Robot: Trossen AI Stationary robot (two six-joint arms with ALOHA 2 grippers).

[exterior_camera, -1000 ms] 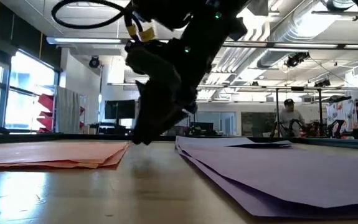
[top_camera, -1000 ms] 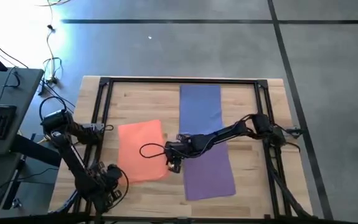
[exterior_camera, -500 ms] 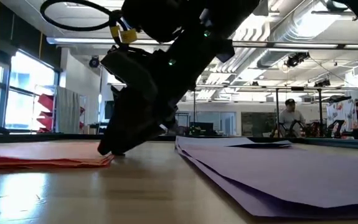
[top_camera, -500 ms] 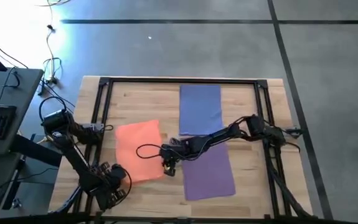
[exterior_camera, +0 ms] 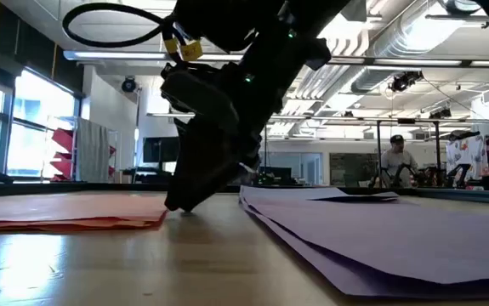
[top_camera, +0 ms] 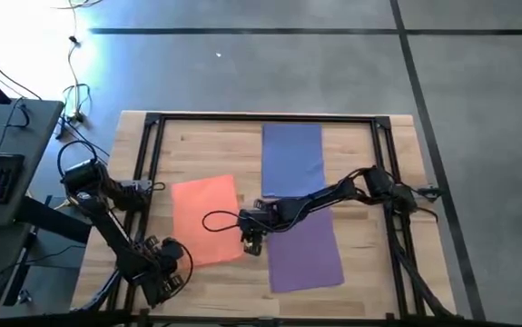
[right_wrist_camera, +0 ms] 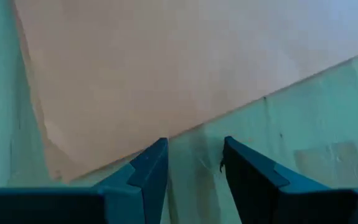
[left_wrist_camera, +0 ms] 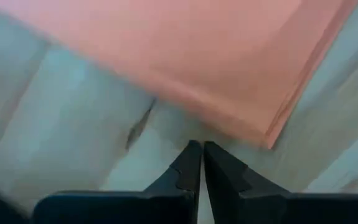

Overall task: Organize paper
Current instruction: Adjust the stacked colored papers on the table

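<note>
We slid our right hand (top_camera: 252, 242), fingers parted, back rightward off the orange paper (top_camera: 204, 218); left hand (left_wrist_camera: 202, 163) stayed clenched.

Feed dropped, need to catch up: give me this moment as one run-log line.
right claw: open, at orange stack edge | left claw: shut, near orange corner | purple sheet, blue sheet: flat on table

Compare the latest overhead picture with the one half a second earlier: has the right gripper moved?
Yes. The right gripper has shifted slightly right, away from the orange stack and towards the purple sheets, judged against the table frame.
</note>
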